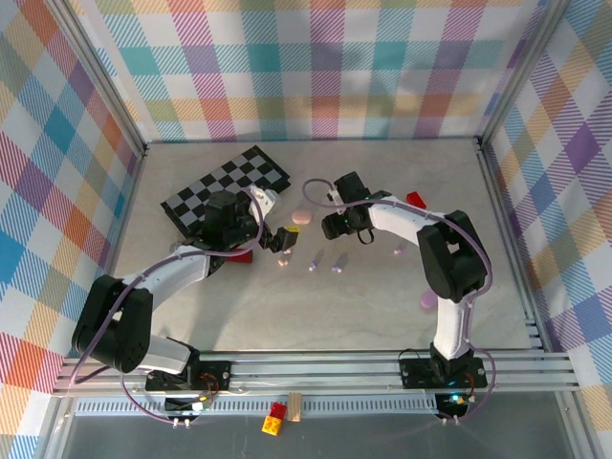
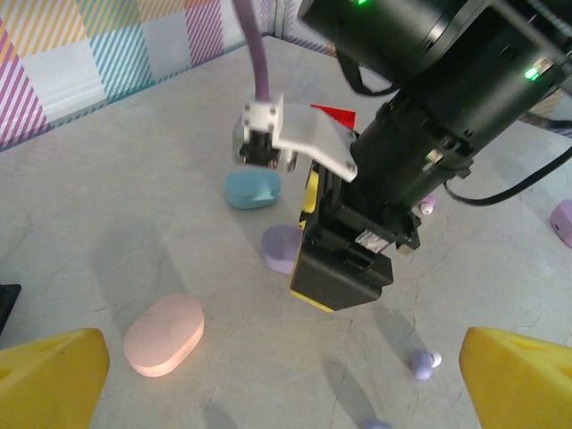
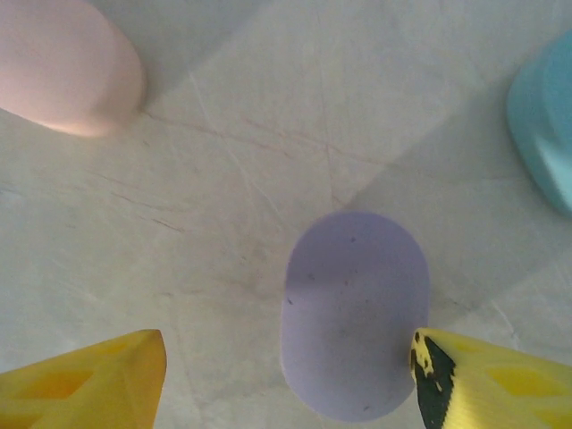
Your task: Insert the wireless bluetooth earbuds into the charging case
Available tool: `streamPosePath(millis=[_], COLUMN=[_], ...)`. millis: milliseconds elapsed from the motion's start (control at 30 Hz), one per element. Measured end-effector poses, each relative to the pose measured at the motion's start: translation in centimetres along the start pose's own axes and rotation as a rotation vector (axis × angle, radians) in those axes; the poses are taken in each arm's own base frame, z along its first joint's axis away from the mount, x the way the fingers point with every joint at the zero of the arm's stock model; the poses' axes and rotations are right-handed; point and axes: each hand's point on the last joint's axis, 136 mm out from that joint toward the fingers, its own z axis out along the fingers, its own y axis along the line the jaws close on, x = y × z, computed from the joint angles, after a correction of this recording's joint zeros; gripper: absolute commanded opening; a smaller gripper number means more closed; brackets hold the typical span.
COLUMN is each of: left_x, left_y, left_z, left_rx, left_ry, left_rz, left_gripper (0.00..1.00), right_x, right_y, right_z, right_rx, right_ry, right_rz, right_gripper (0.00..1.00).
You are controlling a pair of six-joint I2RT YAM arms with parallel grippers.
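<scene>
**Right fingers straddle the purple case; earbuds lie loose on the table**

The right gripper [image 3: 288, 362] hangs low over a pale purple oval plastic case [image 3: 355, 315], with its yellow fingers [image 3: 85, 382] spread to either side. One fingertip sits at the case's edge, touching or not I cannot tell. The other stands well clear, so the jaws are apart and grip nothing. A pink oval plastic case [image 3: 63, 67] lies beyond on one side and a teal oval plastic case [image 3: 547, 134] on the other. All three rest on the grey marbled table [image 3: 268, 161].

The left gripper [image 2: 284, 357] hovers facing them. Its yellow fingertips [image 2: 49, 375] are spread wide with the pink case and a purple bud in view between them, holding nothing.

The wireless earbuds lie on the table, outside the cases. Seen from above, a tiny pink stemmed bud [image 1: 283, 260] lies close to the left gripper. A tiny purple stemmed bud [image 1: 313, 259] and a second purple bud [image 1: 338, 266] lie just to its right. Another small pastel bud [image 1: 400, 251] sits beside the right arm. A second purple oval case [image 1: 426, 300] lies alone nearer that arm's base. A small red block [image 1: 415, 199] sits behind the right arm, and a black-and-white checkerboard [image 1: 227, 186] lies at the back left.
</scene>
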Motion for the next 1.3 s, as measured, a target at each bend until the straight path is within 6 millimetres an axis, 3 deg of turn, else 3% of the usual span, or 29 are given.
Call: streamPosePath(millis=[300, 467, 567, 700, 800, 1067, 1300], left_x=[-0.3, -0.1, -0.1, -0.1, -0.1, -0.1, 0.2], left_y=[0.0, 0.0, 0.0, 0.0, 0.0, 0.0, -0.2], left_z=[-0.2, -0.2, -0.2, -0.2, -0.2, -0.2, -0.2], left_rx=[-0.008, -0.007, -0.007, -0.007, -0.007, -0.007, 0.001], left_ry=[-0.007, -0.004, -0.004, -0.004, -0.004, -0.004, -0.011], left_rz=[0.008, 0.006, 0.006, 0.006, 0.006, 0.006, 0.011], left_gripper=[1.0, 1.0, 1.0, 1.0, 1.0, 1.0, 1.0], right_x=[1.0, 0.6, 0.1, -0.5, -0.4, 0.2, 0.5], right_y=[-0.7, -0.7, -0.7, -0.8, -0.9, -0.9, -0.2], right_z=[0.9, 0.8, 0.6, 0.8, 1.5, 2.5, 1.3], right_rx=[0.034, 0.038, 0.038, 0.047, 0.053, 0.058, -0.018], right_ry=[0.052, 0.048, 0.035, 0.031, 0.053, 0.101, 0.1], right_rz=[-0.014, -0.014, -0.013, -0.014, -0.009, 0.011, 0.036], right_gripper=[0.63, 0.51, 0.51, 0.61, 0.61, 0.43, 0.35])
